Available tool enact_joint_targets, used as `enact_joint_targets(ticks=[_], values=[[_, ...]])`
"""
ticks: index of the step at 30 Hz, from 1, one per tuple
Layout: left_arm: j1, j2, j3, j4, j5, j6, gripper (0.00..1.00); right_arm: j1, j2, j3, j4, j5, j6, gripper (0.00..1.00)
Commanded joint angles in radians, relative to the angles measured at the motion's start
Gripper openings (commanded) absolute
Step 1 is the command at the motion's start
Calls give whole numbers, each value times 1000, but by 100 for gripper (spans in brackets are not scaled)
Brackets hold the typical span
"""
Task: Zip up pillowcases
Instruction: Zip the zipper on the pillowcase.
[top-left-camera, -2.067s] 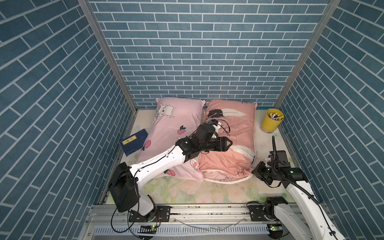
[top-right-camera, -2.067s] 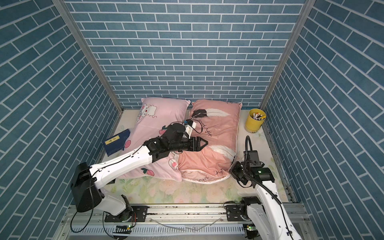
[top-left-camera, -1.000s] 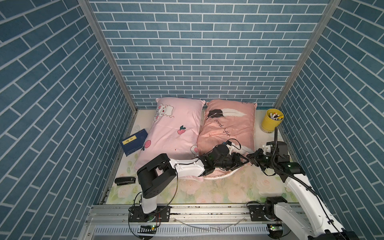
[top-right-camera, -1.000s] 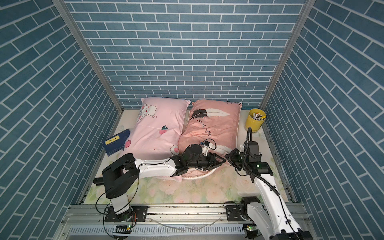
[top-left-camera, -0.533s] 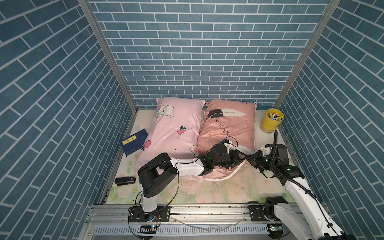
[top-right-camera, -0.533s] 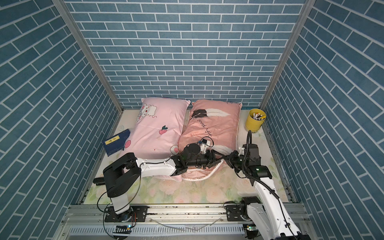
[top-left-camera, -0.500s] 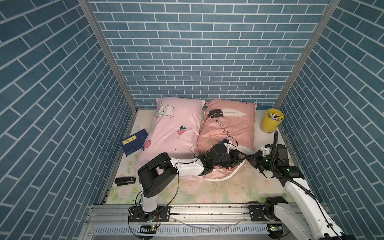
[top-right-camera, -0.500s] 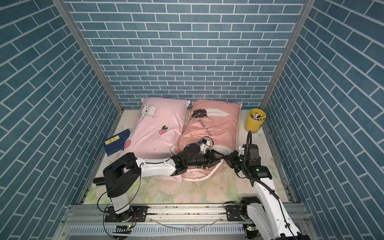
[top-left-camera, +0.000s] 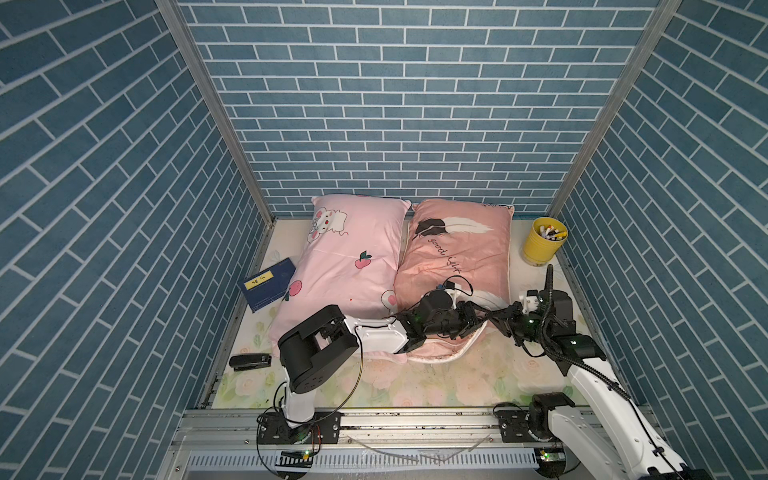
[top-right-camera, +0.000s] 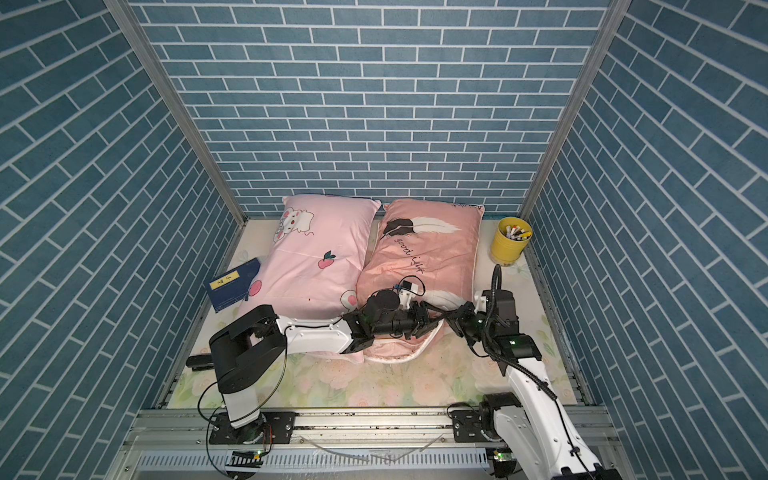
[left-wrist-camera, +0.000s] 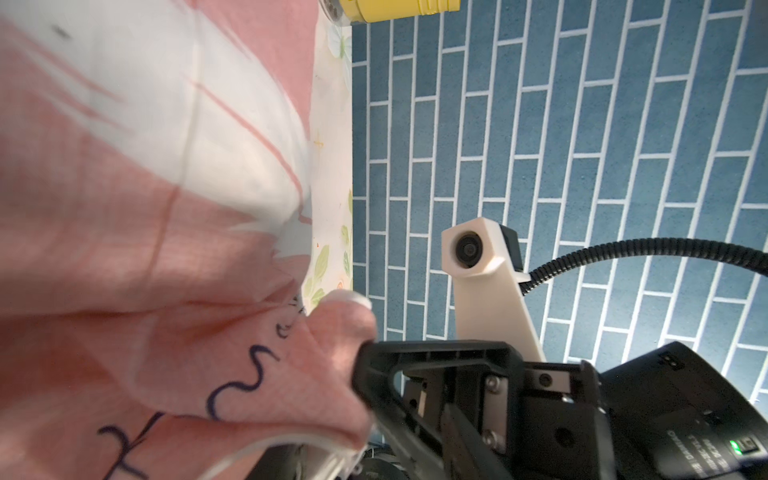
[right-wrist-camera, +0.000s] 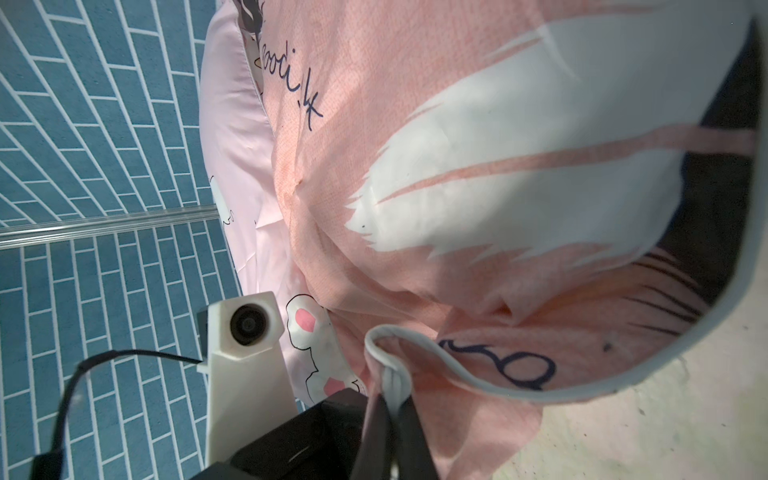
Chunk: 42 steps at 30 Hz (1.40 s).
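Two pillowcases lie side by side in both top views: a light pink one with a bunny (top-left-camera: 345, 266) (top-right-camera: 316, 253) and a salmon one with feathers and script (top-left-camera: 461, 253) (top-right-camera: 432, 249). My right gripper (top-left-camera: 494, 322) (top-right-camera: 451, 320) is at the salmon case's near right corner. In the right wrist view it (right-wrist-camera: 392, 399) is shut on that case's white piped edge (right-wrist-camera: 386, 357). My left gripper (top-left-camera: 471, 324) (top-right-camera: 428, 322) meets it at the same corner. Salmon fabric (left-wrist-camera: 187, 332) lies between the left jaws. No zipper pull shows.
A yellow cup of pens (top-left-camera: 543, 241) stands at the back right. A blue book (top-left-camera: 268, 284) lies left of the light pink pillowcase, with a black stapler (top-left-camera: 250, 360) nearer the front. A floral mat (top-left-camera: 415, 382) covers the table. Brick-pattern walls close in three sides.
The left arm has come down from over the pillows' middle to the salmon case's near corner. The right gripper has moved in to meet it. Little has shifted in the last half second.
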Motion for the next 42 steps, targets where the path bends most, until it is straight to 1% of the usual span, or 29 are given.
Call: enact_joint_targets(ticks=[1, 4, 8, 11, 18, 21, 27, 32, 37, 38, 40, 42], values=[[3, -15, -25, 1, 5, 16, 51, 6, -13, 15, -51, 59, -9, 0], [0, -34, -36, -49, 9, 50, 50, 5, -16, 34, -90, 87, -35, 0], [-1, -52, -39, -52, 15, 60, 43, 5, -11, 38, -104, 100, -49, 0], [-4, -59, -24, -69, 24, 72, 40, 5, -10, 33, -97, 103, -50, 0], [-27, -43, 10, -117, 38, 78, 32, 5, 3, 33, -80, 109, -51, 0], [-29, -25, 17, -101, 43, 64, 28, 6, 9, 35, -72, 103, -51, 0], [-31, -3, 55, -115, 49, 73, 27, 5, 2, 34, -75, 100, -53, 0], [-31, 15, 62, -111, 52, 67, 24, 5, 4, 36, -75, 97, -57, 0], [-32, 12, 55, -125, 44, 71, 24, 5, 1, 41, -76, 94, -55, 0], [-32, 14, 54, -126, 42, 72, 25, 5, 1, 41, -76, 93, -55, 0], [-31, 19, 53, -126, 39, 72, 29, 5, -2, 41, -77, 91, -54, 0], [-31, 24, 56, -123, 36, 72, 31, 6, -4, 40, -78, 89, -53, 0]])
